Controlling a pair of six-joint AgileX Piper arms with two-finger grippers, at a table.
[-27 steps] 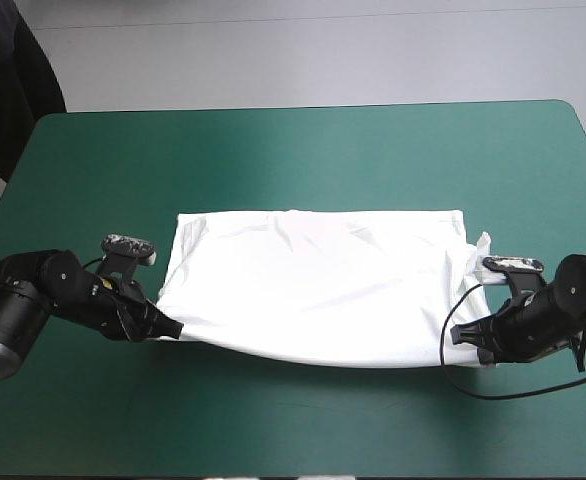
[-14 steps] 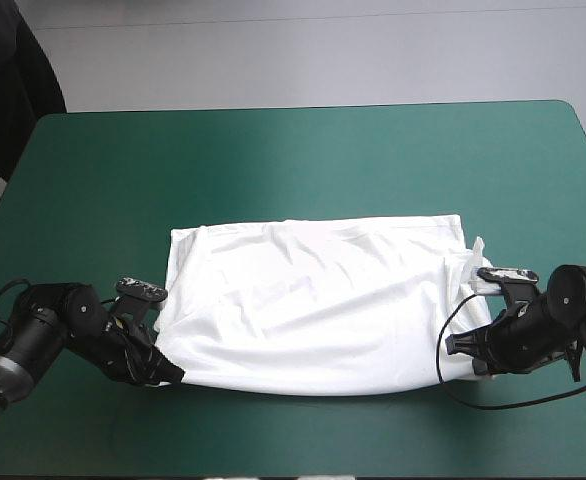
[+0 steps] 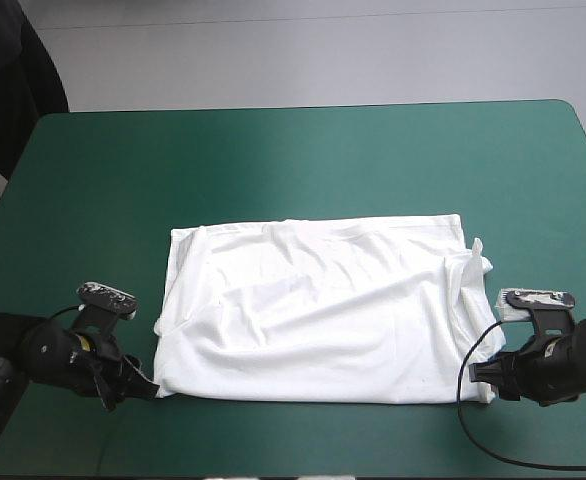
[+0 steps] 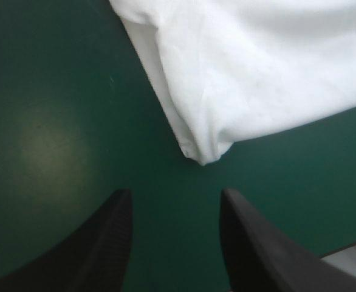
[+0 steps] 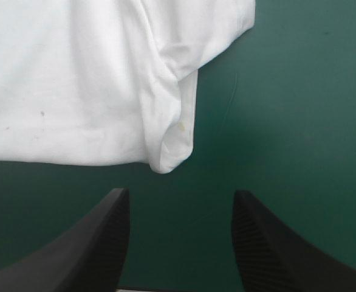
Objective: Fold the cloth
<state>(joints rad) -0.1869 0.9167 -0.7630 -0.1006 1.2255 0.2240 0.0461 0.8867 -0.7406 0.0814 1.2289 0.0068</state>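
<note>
The white T-shirt (image 3: pixel 318 305) lies flat on the teal-green cover as a wide folded rectangle, a sleeve bunched at its right end. My left gripper (image 3: pixel 145 388) hovers above the table just off the shirt's near left corner, open; in the left wrist view that corner (image 4: pixel 202 155) lies a short way ahead of the left gripper (image 4: pixel 175 198), with nothing between the fingers. My right gripper (image 3: pixel 481 376) hovers off the near right corner, also open. The right wrist view shows the shirt's corner fold (image 5: pixel 172 146) ahead of the right gripper (image 5: pixel 181 198), apart from it.
Bare teal-green cover (image 3: pixel 273 160) stretches beyond the shirt to the far edge. Narrower strips of cover lie on both sides and along the near edge, where both arms hover.
Earlier both grippers held the shirt's near edge and drew it toward the near side. That edge now lies flat, both grippers have let go, and they have backed away outward.
</note>
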